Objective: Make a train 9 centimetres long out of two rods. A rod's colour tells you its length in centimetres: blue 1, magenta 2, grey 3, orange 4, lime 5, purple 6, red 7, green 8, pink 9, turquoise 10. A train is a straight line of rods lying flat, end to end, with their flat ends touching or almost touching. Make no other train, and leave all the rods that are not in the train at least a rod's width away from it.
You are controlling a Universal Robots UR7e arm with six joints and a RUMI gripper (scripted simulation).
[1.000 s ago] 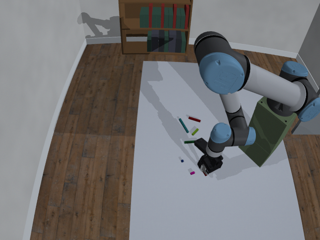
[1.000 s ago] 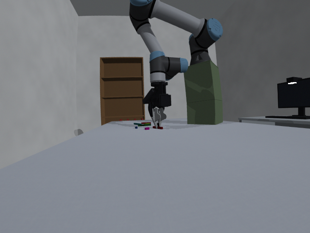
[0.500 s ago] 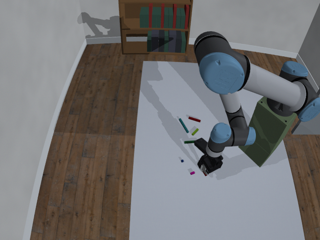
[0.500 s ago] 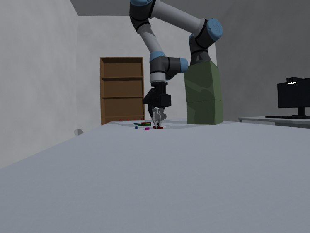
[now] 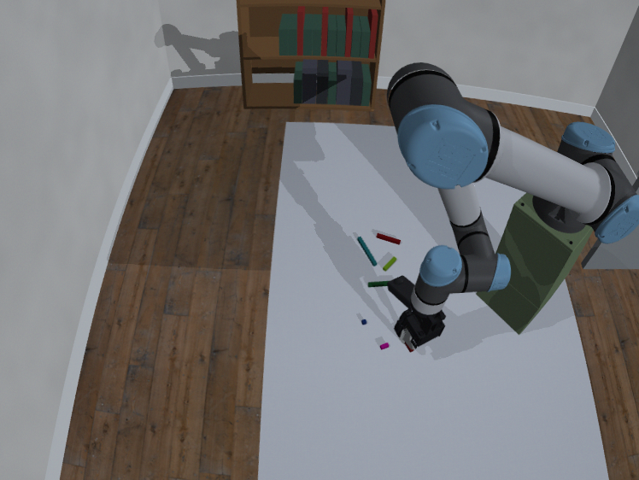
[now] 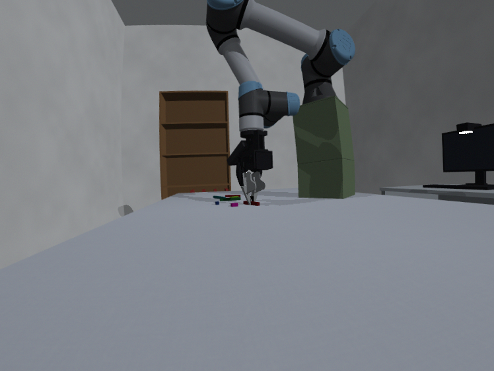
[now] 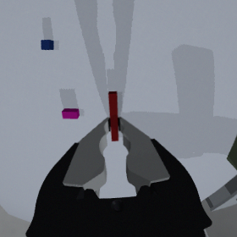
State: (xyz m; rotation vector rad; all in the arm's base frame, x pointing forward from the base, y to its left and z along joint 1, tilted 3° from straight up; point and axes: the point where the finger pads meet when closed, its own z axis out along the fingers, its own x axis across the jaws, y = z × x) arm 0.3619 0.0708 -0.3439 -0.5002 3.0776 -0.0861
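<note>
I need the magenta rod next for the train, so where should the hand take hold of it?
Grip the magenta rod across its two long sides at the middle, coming straight down from above. It lies flat and short, with bare table around it. The hand is shut on the red rod now.

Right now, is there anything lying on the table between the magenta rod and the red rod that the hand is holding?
No. In the wrist view only bare table separates the magenta rod from the red rod gripped by the hand.
</note>
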